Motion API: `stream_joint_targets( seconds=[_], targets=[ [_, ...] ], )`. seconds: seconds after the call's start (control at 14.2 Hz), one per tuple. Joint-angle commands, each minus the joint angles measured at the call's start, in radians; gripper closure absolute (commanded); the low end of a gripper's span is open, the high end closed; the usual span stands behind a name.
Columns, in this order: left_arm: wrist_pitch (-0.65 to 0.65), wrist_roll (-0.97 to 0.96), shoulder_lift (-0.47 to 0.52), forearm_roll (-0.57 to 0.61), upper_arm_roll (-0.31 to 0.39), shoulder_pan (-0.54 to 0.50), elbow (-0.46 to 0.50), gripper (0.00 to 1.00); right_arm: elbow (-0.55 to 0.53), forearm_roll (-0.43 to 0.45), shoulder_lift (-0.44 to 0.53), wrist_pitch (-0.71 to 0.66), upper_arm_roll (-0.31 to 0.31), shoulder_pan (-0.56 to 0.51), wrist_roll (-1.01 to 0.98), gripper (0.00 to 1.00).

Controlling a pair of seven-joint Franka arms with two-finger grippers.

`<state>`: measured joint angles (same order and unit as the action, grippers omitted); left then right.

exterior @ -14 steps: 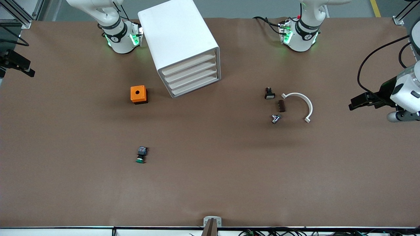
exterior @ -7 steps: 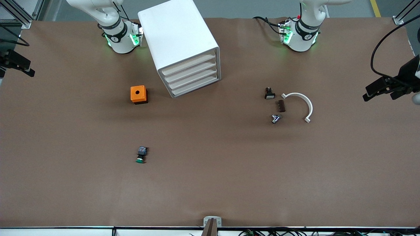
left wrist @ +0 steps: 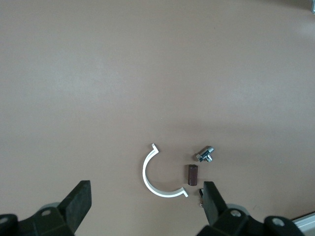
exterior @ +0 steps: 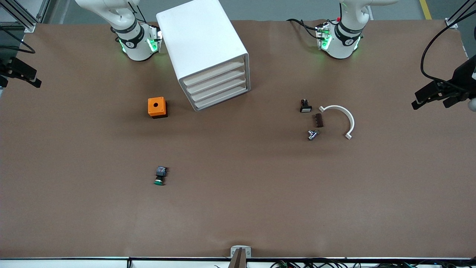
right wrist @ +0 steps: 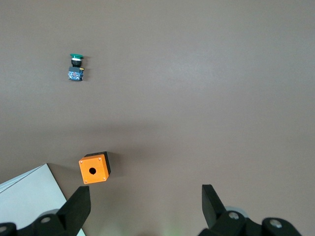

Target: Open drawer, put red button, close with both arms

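Observation:
The white cabinet (exterior: 202,44) stands between the two arm bases. Its several drawers (exterior: 217,87) are all pushed in, and its corner (right wrist: 29,196) also shows in the right wrist view. The red button is out of view. My left gripper (exterior: 433,99) hangs open and empty over the left arm's end of the table. In the left wrist view, its gripper (left wrist: 145,204) looks down on small parts. My right gripper (exterior: 18,76) is open and empty over the right arm's end of the table. In the right wrist view, its gripper (right wrist: 145,206) holds nothing.
An orange box with a hole (exterior: 157,107) (right wrist: 94,168) sits beside the cabinet. A green-capped switch (exterior: 160,175) (right wrist: 75,68) lies nearer the camera. Toward the left arm's end lie a white arc (exterior: 344,115) (left wrist: 155,184), brown block (exterior: 319,120) (left wrist: 192,174), metal fitting (exterior: 312,134) (left wrist: 204,154) and black switch (exterior: 305,106).
My left gripper has drawn away from the small parts toward the left arm's end of the table, most of it in the first half second. The right gripper barely shifted.

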<state>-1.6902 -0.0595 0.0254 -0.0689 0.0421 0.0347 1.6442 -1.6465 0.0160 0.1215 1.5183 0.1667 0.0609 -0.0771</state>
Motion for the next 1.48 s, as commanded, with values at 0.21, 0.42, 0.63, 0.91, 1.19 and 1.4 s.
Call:
stream_joint_targets(
  seconds=[0.21,0.42,0.63,0.91,1.19,1.4],
  targets=[
    [0.003,0.035,-0.015,0.03,-0.013,0.019,-0.052,0.0,-0.024,-0.019,0.023,0.01,0.004,-0.003,-0.016,0.0],
    [0.032,0.01,-0.013,0.05,-0.053,0.016,-0.072,0.0,-0.024,-0.03,0.023,0.008,0.007,-0.006,-0.033,0.0],
    [0.037,0.006,-0.013,0.05,-0.054,0.017,-0.078,0.0,-0.024,-0.03,0.021,0.007,0.007,-0.006,-0.035,0.0],
    [0.037,0.007,-0.015,0.046,-0.053,0.013,-0.078,0.0,-0.026,-0.03,0.02,0.002,0.007,-0.006,-0.035,0.0],
    [0.041,0.006,-0.015,0.041,-0.053,0.013,-0.08,0.0,-0.026,-0.03,0.02,-0.004,0.007,-0.003,-0.033,0.0],
    [0.043,0.006,-0.015,0.04,-0.053,0.013,-0.08,0.0,-0.026,-0.034,0.02,-0.004,0.007,-0.003,-0.032,0.0]
  ],
)
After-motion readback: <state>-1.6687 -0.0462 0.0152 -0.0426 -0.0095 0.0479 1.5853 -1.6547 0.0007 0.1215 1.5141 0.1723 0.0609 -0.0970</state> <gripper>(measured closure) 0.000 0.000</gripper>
